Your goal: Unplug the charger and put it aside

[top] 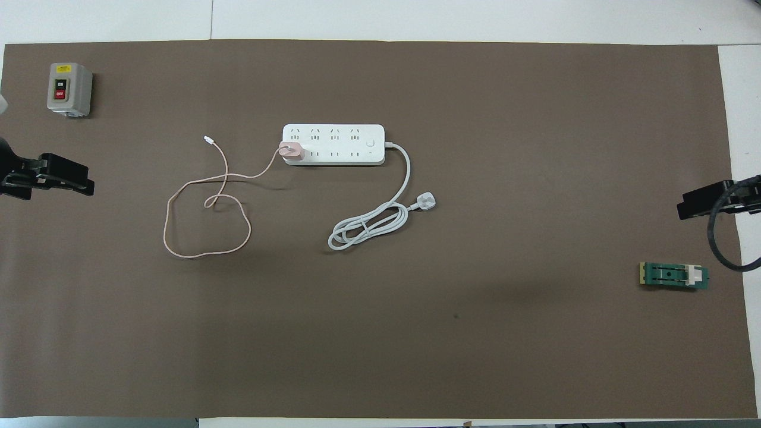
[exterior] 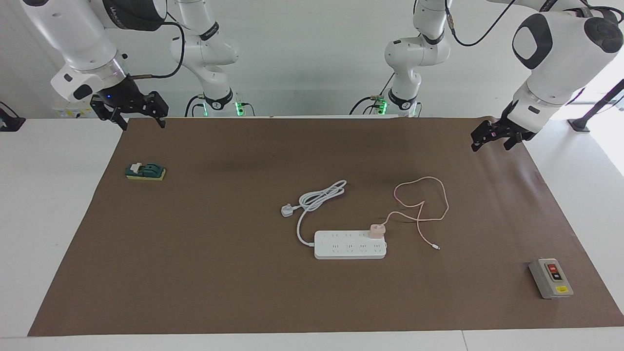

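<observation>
Brown mat (exterior: 195,273) covers the white table (exterior: 53,195) (pale walls).

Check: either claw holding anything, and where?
Nothing held. Left claw and right claw hang empty; charger sits plugged into the power strip.

brightness: bright and even in both views, nothing dim
source: soft light from above; strong daylight at the left arm's end of the facing view
glare: white counter (exterior: 53,195) edge there washes out to near white
shadows: faint and soft; thin ones under the white cord (top: 380,223) and pink cable (top: 205,229), a broad blurry smear on the brown mat (exterior: 195,273)
focus: sharp across both views
distortion: mat edges bow slightly in the overhead view
</observation>
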Robot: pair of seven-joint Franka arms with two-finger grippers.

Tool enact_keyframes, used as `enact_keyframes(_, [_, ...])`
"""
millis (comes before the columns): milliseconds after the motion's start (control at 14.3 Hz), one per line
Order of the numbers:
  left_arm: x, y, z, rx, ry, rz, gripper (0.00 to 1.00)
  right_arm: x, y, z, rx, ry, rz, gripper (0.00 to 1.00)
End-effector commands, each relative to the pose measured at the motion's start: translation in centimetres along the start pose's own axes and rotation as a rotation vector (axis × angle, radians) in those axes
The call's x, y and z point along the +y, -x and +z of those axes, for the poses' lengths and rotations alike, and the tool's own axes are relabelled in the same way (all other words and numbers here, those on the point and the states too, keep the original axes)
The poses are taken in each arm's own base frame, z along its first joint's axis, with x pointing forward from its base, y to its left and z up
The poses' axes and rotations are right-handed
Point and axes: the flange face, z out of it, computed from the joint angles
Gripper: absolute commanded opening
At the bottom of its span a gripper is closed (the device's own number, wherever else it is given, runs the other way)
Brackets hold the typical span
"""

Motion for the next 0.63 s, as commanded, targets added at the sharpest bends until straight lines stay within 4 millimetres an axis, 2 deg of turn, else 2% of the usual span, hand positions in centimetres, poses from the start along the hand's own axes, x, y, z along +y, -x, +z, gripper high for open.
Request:
enact_keyframes(0, [-0.19, 0.09, -0.64, 0.017, 0.0, -0.003, 1.0, 0.23, 0.55, -0.15, -0.002, 0.007, 0.016, 1.0])
enact_keyframes(279, [0.33, -0.04, -1.04, 0.026, 0.0, -0.006, 1.0, 0.32, 0.53, -0.24, 0.002, 0.008, 0.012, 1.0])
enact_keyframes(559, [-0.16, 0.16, -1.52, 0.034, 0.0, -0.011, 1.0, 0.39, 0.62, -0.29, 0.001, 0.007, 0.016, 1.0])
